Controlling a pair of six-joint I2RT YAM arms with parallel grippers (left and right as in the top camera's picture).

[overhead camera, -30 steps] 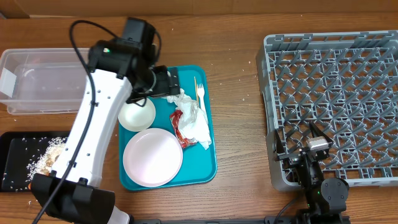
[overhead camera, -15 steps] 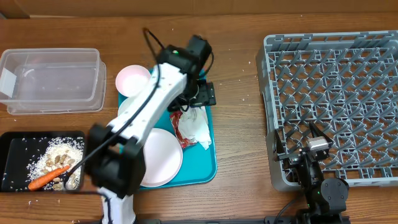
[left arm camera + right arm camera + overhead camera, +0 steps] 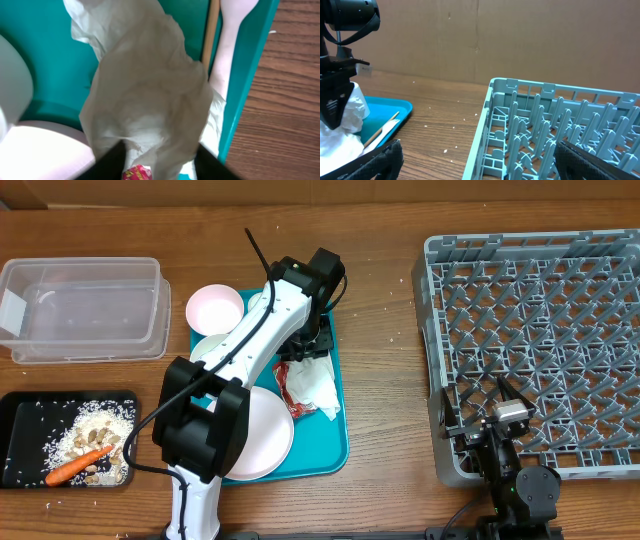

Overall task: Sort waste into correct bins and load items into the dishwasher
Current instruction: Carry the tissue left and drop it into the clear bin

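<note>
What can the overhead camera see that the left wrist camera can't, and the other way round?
Only overhead: the clear tub, the black tray holding a carrot piece, and the grey dish rack.
Only the left wrist: its own dark fingers, one on either side of the crumpled napkin.
Both: that napkin, the red wrapper and the teal tray.

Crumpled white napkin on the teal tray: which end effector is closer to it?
Left. The left end effector is right on the crumpled white napkin, squeezing it from both sides. The right end effector sits far away, at the grey dish rack's near corner.
</note>
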